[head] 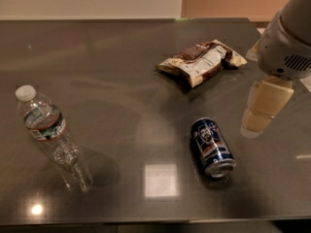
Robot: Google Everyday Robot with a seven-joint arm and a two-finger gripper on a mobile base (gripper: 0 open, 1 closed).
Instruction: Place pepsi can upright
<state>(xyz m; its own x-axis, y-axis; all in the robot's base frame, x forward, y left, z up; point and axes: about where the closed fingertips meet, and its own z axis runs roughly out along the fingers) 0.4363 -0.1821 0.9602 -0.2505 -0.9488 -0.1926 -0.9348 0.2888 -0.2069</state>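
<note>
The pepsi can [211, 146] is dark blue with a red-and-white logo and lies on its side on the dark table [107, 81], right of centre, with its silver end toward the front edge. My gripper [256, 126] hangs from the white arm at the right edge of the view. It points down over the table, to the right of the can and a little behind it, apart from it and holding nothing that shows.
A brown-and-white crinkled snack bag [201, 62] lies behind the can. A clear water bottle with a white cap [51, 135] stands at the front left. The table's front edge runs along the bottom of the view.
</note>
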